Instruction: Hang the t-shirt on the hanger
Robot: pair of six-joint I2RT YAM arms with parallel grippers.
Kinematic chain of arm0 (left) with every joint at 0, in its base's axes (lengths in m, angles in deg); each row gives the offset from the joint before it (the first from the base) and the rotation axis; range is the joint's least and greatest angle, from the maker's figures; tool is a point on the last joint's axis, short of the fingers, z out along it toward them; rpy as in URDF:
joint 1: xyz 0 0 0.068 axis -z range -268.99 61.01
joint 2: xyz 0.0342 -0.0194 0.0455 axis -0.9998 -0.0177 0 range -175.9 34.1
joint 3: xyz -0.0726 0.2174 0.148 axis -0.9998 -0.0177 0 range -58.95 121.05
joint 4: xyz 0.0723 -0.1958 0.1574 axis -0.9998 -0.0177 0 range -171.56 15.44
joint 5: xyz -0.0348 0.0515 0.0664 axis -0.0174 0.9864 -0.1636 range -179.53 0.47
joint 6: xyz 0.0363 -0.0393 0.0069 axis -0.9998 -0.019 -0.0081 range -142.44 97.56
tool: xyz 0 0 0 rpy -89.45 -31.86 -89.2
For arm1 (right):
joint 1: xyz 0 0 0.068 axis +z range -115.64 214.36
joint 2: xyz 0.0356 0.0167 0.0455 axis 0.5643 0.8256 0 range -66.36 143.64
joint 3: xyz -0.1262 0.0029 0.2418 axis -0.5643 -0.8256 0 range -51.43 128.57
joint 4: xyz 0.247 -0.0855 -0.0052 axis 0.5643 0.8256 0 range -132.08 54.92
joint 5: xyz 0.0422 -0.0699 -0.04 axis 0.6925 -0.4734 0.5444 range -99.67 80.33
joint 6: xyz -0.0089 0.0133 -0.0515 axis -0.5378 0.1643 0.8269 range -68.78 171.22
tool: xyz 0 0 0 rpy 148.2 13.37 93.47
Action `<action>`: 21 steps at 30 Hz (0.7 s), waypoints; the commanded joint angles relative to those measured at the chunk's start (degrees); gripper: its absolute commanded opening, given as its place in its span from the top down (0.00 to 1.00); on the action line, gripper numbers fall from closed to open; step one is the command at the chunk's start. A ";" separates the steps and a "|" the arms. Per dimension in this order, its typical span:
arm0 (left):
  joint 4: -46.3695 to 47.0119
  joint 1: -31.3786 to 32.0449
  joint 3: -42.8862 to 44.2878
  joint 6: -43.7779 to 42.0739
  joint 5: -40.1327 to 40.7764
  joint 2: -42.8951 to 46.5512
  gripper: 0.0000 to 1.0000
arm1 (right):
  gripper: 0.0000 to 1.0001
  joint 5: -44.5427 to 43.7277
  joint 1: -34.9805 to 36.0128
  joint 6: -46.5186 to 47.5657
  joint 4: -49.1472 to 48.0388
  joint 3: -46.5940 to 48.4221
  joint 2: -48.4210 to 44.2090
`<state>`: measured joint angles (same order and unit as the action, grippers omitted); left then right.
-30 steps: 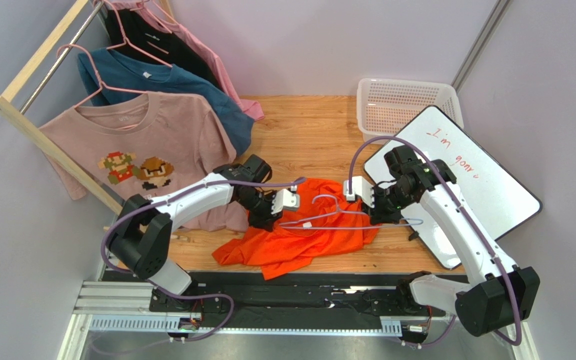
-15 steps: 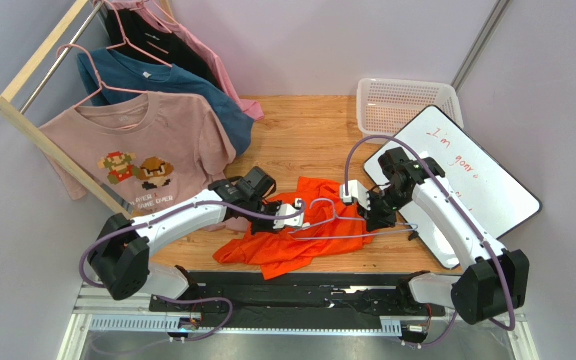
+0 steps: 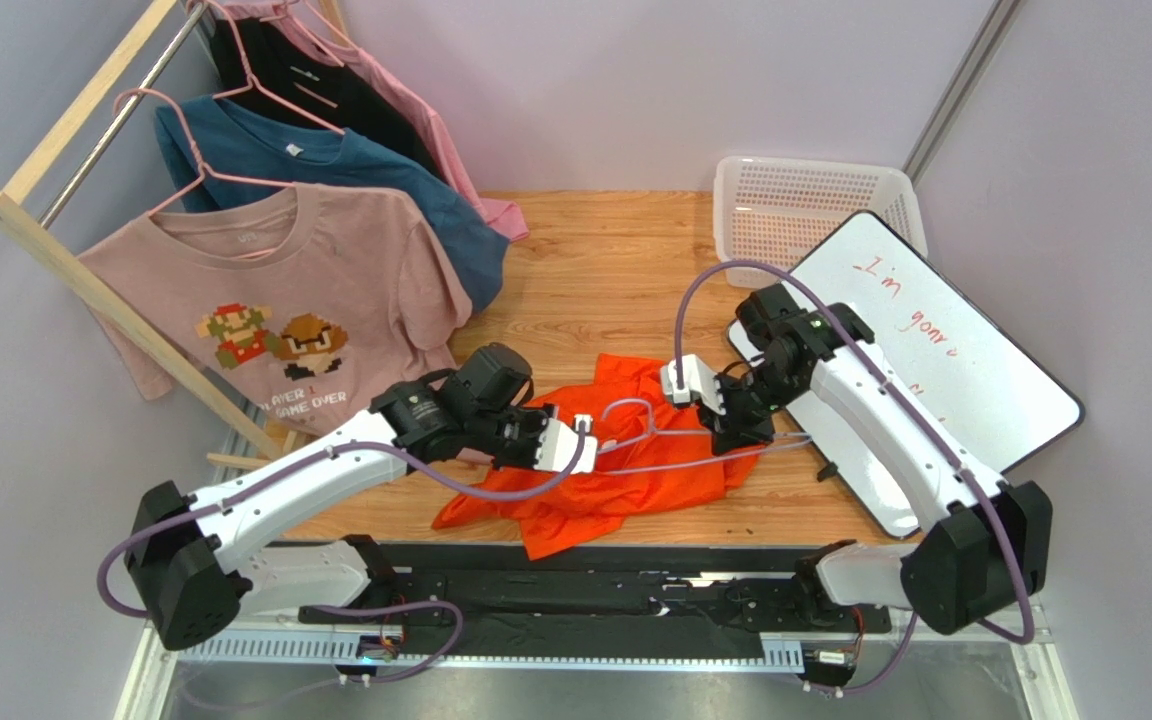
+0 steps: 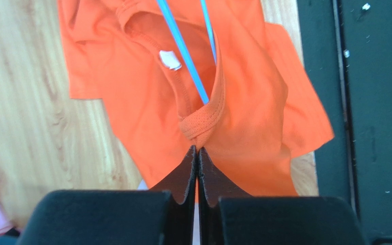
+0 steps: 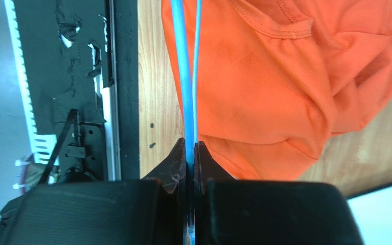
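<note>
Since a moment ago your left gripper (image 4: 197, 149) has risen a little and pinched the collar (image 4: 203, 120) of the t-shirt (image 4: 147, 102) crumpled on the table, while your right gripper (image 5: 190, 145) clamps the hanger (image 5: 184, 76), whose long wire points leftward into that neck opening.

The top camera looks down from high behind the near edge, wide enough for the whole table (image 3: 612, 270). Both wrist cameras sit very near, facing down at the t-shirt (image 4: 244, 127) and hanger (image 5: 182, 76) — the patch all three views share.
</note>
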<state>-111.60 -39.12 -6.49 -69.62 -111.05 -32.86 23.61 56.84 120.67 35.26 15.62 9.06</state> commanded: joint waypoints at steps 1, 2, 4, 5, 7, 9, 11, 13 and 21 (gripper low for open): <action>2.48 0.32 -3.42 -4.68 2.45 4.90 1.00 | 1.00 0.12 2.30 3.41 17.94 -2.00 -5.89; 2.58 0.32 -2.90 -4.59 2.10 4.99 1.00 | 1.00 0.90 3.09 2.45 17.41 -2.01 -6.07; 2.23 0.41 -0.63 -3.19 -0.18 4.56 1.00 | 1.00 1.87 4.76 0.78 15.13 -1.04 -5.02; 1.71 0.49 0.17 -3.01 -1.23 3.86 1.00 | 1.00 2.84 5.29 0.34 14.34 -0.52 -4.23; 0.48 1.28 2.54 -2.22 -3.44 3.15 1.00 | 1.00 3.54 6.78 -0.72 12.05 1.76 -1.16; -0.22 1.72 4.04 -1.25 -5.63 2.54 1.00 | 1.00 5.48 7.49 -1.86 10.56 3.61 1.04; -0.49 2.60 5.62 -0.02 -6.60 2.45 1.00 | 1.00 7.05 7.93 -3.17 9.59 5.98 4.38; -0.93 3.13 6.24 0.51 -7.31 2.80 1.00 | 1.00 8.20 8.19 -3.71 8.53 7.48 7.36; -1.37 3.57 7.12 6.12 -6.08 4.47 0.98 | 1.00 14.97 8.98 -7.92 4.33 9.94 9.83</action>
<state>-113.28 -36.00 -1.98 -67.81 -114.96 -29.17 30.54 64.70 116.74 36.20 22.35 19.00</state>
